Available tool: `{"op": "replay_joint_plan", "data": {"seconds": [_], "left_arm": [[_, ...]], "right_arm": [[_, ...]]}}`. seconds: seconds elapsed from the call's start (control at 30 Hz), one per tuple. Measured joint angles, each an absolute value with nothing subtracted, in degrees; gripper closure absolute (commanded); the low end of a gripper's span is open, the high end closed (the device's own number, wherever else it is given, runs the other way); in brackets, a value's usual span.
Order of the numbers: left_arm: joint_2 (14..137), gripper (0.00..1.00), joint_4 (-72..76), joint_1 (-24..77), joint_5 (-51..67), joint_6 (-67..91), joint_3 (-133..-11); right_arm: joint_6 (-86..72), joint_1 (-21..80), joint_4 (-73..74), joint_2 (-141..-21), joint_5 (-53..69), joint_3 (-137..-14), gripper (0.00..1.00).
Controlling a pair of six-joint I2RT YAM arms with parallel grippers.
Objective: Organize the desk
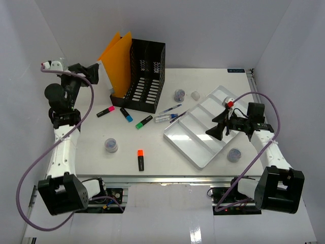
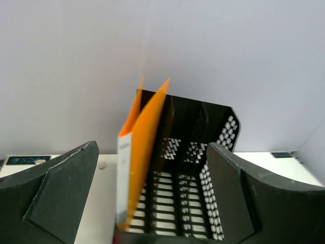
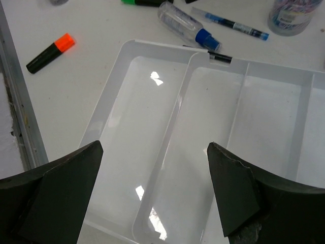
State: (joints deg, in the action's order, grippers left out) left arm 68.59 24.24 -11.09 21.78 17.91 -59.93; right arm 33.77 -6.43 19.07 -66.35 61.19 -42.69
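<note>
the desk (image 1: 96, 152) fills the middle of the top view, its rail (image 1: 152, 179) along the near edge. a tray (image 1: 189, 138) lies askew toward the near right corner. a rack (image 1: 147, 71) stands at the far edge with a folder (image 1: 118, 57) leaning at its left side; whether the folder sits in a slot cannot be told. the right gripper (image 1: 219, 127) is held spread and empty over the tray. the left gripper (image 1: 94, 71) is also spread and empty, aimed at the folder.

a pick is judged to be next. a bottle (image 1: 163, 118) and pens (image 1: 170, 109) lie just beyond the tray's far left rim, so that rim should be cleared high before any descent. the orange marker (image 1: 140, 159) lies close to the near edge and should be gripped across its body, not nudged toward the rail. open room is found toward the near left corner. a jar (image 1: 234, 154) crowds the right arm's side.
</note>
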Motion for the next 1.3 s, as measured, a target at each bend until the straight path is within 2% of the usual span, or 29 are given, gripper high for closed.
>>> {"op": "replay_joint_plan", "data": {"seconds": [0.2, 0.33, 0.47, 0.67, 0.87, 1.1, 1.3], "left_arm": [[59.9, 0.02, 17.7, -11.1, 25.5, 24.3, -49.0], [58.2, 0.02, 11.6, -11.1, 31.5, 27.2, -38.3], [56.4, 0.02, 5.4, -11.0, 33.9, 27.2, -32.6], [48.9, 0.02, 2.8, -11.0, 34.4, 25.9, -31.2], [45.3, 0.02, 0.4, -11.0, 32.6, 24.0, -31.2], [45.3, 0.02, -1.4, -11.0, 31.4, 23.3, -31.2], [45.3, 0.02, -1.6, -11.0, 30.9, 23.3, -31.2]], "right_arm": [[39.7, 3.3, 23.2, -71.3, 55.0, -48.9, 0.1], [44.1, 7.0, 25.0, -80.2, 52.9, -59.0, 0.1], [38.7, 11.6, 22.5, -92.2, 43.3, -71.6, 0.1], [23.5, 22.8, 16.9, -107.8, 20.4, -88.7, 0.1], [13.6, 29.6, 16.4, -122.2, 3.1, -103.1, 0.1], [9.8, 28.9, 16.9, -130.0, -8.5, -109.2, 0.1], [8.6, 28.1, 16.5, -131.7, -11.9, -110.2, 0.09]]}}
